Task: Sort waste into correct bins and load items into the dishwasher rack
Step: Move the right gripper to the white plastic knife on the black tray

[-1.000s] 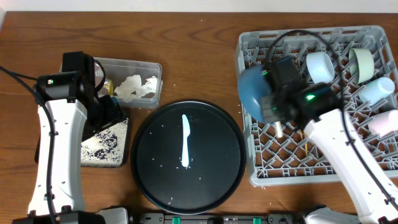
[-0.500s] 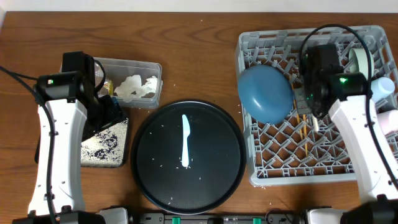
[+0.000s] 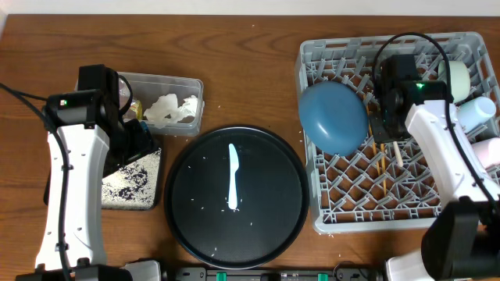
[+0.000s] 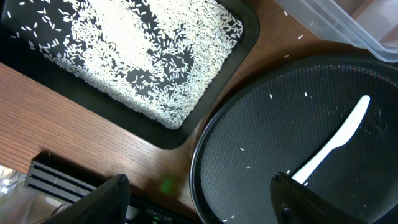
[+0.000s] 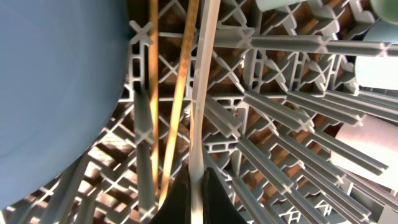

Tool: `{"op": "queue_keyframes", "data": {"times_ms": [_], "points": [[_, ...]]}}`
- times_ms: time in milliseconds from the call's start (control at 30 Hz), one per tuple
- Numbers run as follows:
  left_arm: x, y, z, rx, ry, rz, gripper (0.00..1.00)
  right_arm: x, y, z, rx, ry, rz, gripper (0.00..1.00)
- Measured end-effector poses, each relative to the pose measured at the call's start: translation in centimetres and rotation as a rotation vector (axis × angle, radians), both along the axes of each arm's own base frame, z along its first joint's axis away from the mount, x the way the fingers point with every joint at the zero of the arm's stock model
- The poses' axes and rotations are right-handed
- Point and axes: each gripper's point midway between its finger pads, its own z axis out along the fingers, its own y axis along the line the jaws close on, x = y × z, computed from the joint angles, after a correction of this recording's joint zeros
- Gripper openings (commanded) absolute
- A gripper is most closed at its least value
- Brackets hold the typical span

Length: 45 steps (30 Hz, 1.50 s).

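Note:
The grey dishwasher rack (image 3: 328, 211) holds a dark-blue dish (image 3: 332, 117) on edge at its left side. My right gripper (image 3: 388, 134) hangs just right of the dish, low over the lattice. In the right wrist view it (image 5: 196, 180) is shut on the handle of a white spoon (image 5: 204, 74), beside two wooden chopsticks (image 5: 180, 87) lying on the rack floor. My left gripper (image 4: 200, 182) is open and holds nothing, above the gap between the flat black tray (image 4: 180, 134) of rice (image 4: 137, 50) and the round tray. The clear tub (image 3: 168, 82) holds crumpled napkins (image 3: 172, 109).
A large round black tray (image 3: 266, 234) lies at the centre with a white knife (image 3: 232, 176) and scattered rice grains on it. Cups lie along the rack's right side: pale blue (image 3: 402, 82), cream (image 3: 455, 78), another pale one (image 3: 473, 113) and pink (image 3: 484, 152).
My right arm has swung from over the dark-blue dish rightward to the rack's middle, carrying the spoon down to the lattice. The left arm has not moved.

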Motion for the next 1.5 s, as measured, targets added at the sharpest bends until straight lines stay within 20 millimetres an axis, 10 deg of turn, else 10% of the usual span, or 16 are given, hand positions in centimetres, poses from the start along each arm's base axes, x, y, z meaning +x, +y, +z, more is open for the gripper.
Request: {"op": "queue_keyframes", "data": {"times_ms": [200, 467, 967, 1200, 1500], "points": [[0.0, 0.0, 0.0, 0.000, 0.000, 0.000, 0.73, 0.2, -0.6, -1.2, -0.003, 0.027, -0.018, 0.02], [0.0, 0.0, 0.0, 0.000, 0.000, 0.000, 0.73, 0.0, -0.6, -1.3, 0.014, 0.038, -0.018, 0.42], [0.0, 0.0, 0.0, 0.000, 0.000, 0.000, 0.73, -0.7, 5.1, 0.2, 0.304, 0.016, -0.010, 0.45], [0.0, 0.0, 0.0, 0.001, -0.001, 0.000, 0.73, -1.4, 13.8, 5.3, 0.408, -0.110, 0.144, 0.54], [0.1, 0.0, 0.0, 0.001, -0.004, 0.000, 0.73, -5.1, 27.8, 2.4, 0.512, -0.039, 0.298, 0.59]]}}
